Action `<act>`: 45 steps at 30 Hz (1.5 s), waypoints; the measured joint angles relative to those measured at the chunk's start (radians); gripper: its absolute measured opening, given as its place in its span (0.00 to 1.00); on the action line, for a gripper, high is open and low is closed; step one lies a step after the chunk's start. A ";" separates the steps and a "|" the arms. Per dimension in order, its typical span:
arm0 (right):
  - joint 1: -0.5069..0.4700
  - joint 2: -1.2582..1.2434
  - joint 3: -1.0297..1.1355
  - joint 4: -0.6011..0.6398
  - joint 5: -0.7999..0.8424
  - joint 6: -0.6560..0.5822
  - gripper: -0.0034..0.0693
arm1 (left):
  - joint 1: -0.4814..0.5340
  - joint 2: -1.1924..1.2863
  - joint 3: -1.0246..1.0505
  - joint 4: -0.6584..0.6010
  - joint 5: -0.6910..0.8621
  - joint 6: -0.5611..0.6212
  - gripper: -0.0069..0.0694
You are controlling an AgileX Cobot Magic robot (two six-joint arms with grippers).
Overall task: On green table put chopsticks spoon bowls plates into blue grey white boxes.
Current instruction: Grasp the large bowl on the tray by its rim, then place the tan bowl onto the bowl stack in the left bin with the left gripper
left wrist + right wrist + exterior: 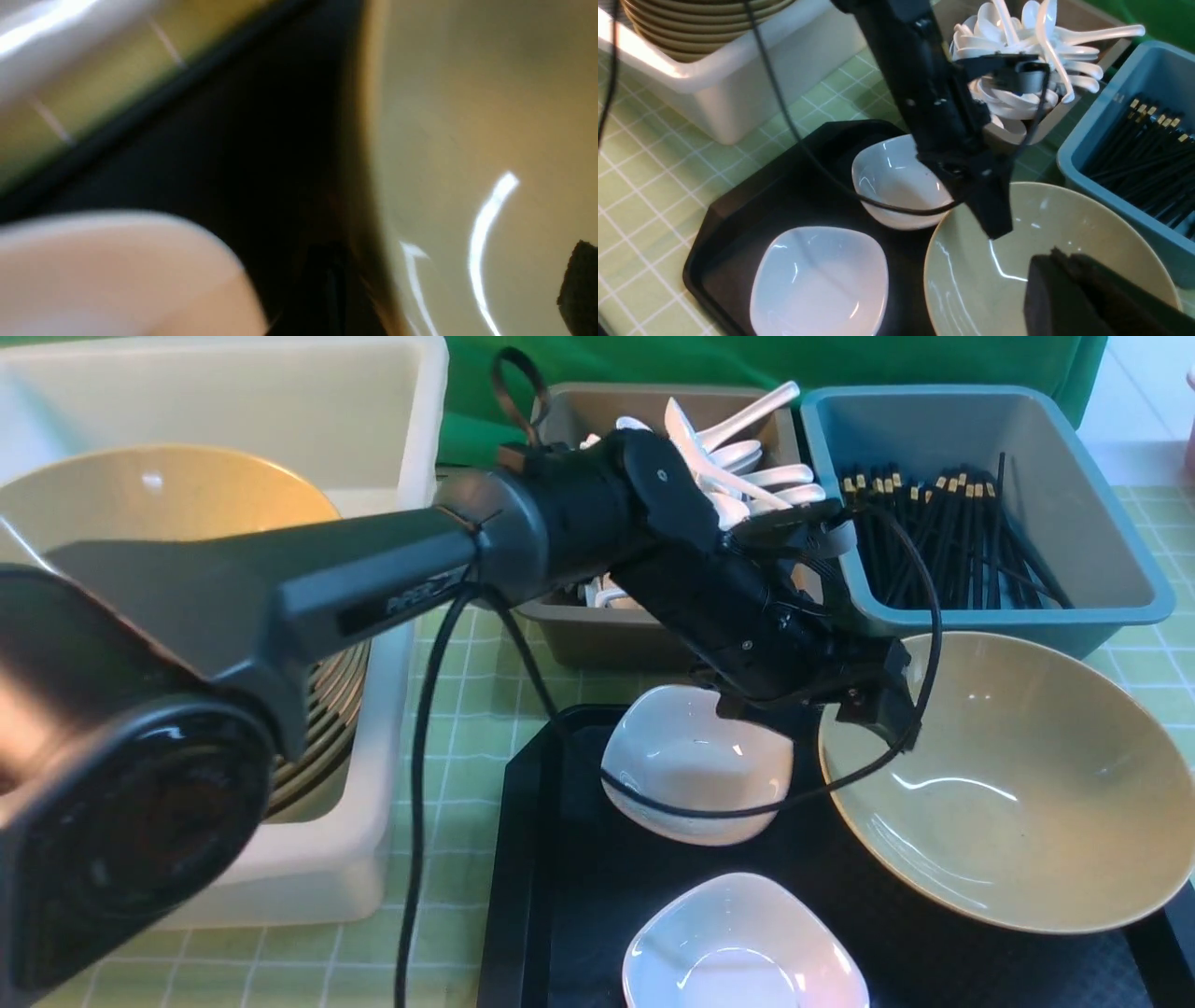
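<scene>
A large pale green bowl (pixel 1008 803) lies on the right of a black tray (pixel 560 896), next to two small white bowls (pixel 695 770) (pixel 742 952). My left gripper (pixel 812 719) is open and straddles the big bowl's near-left rim. In the left wrist view one finger (pixel 579 284) is inside the bowl (pixel 467 116) and the other is outside. My right gripper (pixel 1055 261) hovers shut over the same bowl (pixel 971 280) with nothing in it; it is out of the front view. Spoons (pixel 747 467) fill the grey box (pixel 597 635) and chopsticks (pixel 934 541) the blue box (pixel 1102 607).
The white box (pixel 373 429) at the left holds a stack of pale green plates (pixel 168 495). My left arm (pixel 373 579) and its cable (pixel 420 756) cross in front of the white and grey boxes. The green checked table (pixel 457 709) shows between the boxes and the tray.
</scene>
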 joint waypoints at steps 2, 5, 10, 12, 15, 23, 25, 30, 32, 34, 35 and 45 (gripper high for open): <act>0.000 0.000 0.000 -0.001 0.000 0.000 0.09 | 0.000 0.003 -0.015 0.024 -0.018 -0.018 0.72; 0.003 0.000 0.000 -0.003 0.000 0.001 0.09 | 0.000 0.003 -0.019 0.030 -0.024 -0.022 0.58; 0.027 0.000 0.000 -0.007 -0.033 0.000 0.10 | 0.002 0.018 -0.019 0.045 -0.013 -0.022 0.20; 0.027 0.000 0.000 -0.013 -0.038 0.000 0.10 | 0.002 0.023 -0.020 0.045 -0.007 -0.026 0.13; 0.027 0.000 0.000 -0.017 -0.043 0.000 0.11 | 0.003 0.022 -0.020 0.045 0.002 -0.027 0.11; 0.039 0.001 0.000 -0.019 -0.058 -0.007 0.11 | 0.045 -0.088 -0.018 0.077 0.080 -0.012 0.11; 0.066 0.016 0.000 -0.019 -0.085 -0.028 0.11 | 0.091 -0.166 -0.017 0.102 0.101 -0.005 0.12; 0.108 0.111 -0.010 0.032 -0.139 -0.086 0.11 | 0.216 -0.347 0.000 0.091 0.126 -0.003 0.11; 0.115 0.160 -0.034 0.078 -0.143 -0.136 0.12 | 0.283 -0.436 0.034 0.078 0.133 -0.003 0.11; 0.117 0.193 -0.057 0.124 -0.145 -0.170 0.12 | 0.332 -0.493 0.069 0.065 0.137 -0.003 0.11; 0.117 0.231 -0.089 0.171 -0.145 -0.213 0.12 | 0.398 -0.562 0.118 0.051 0.149 -0.003 0.11; 0.138 0.530 -0.306 0.608 -0.019 -0.588 0.13 | 1.094 -1.068 0.550 -0.098 0.170 0.033 0.11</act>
